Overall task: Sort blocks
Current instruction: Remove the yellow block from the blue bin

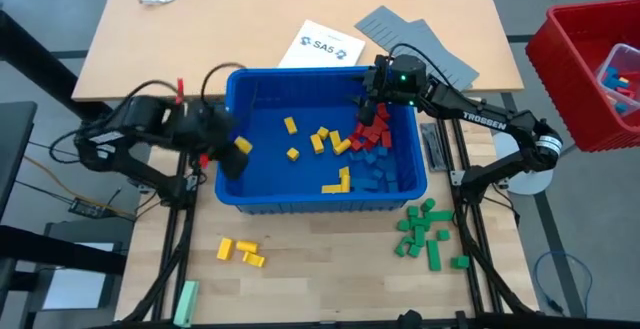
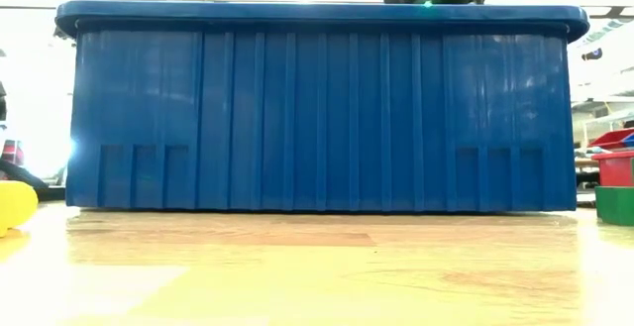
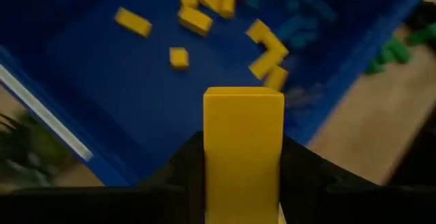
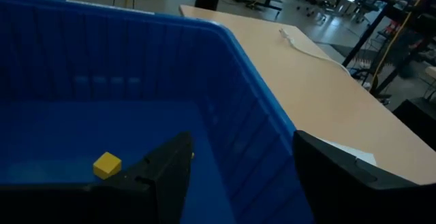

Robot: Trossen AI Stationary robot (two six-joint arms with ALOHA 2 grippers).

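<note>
Yellow block clamped upright between the two dark fingers of the left gripper, held over the left wall of the blue bin. Inside the bin, loose yellow blocks lie scattered across the middle of the floor, with an L-shaped yellow group nearer the front wall. Red blocks are heaped toward the right rear of the bin, and blue blocks lie just in front of them, hard to separate from the blue floor.

The right gripper sits above the right rear corner of the bin, over the red heap; its fingers stand apart with nothing between them, the bin's rim showing through the gap.

On the table in front of the bin, three yellow blocks lie together at the left, and a cluster of green blocks lies at the right. A pale green bar rests near the front left edge.

Behind the bin lie a printed sheet marked SA5 and grey ridged panels. A red bin holding more blocks stands off the table's right side.
</note>
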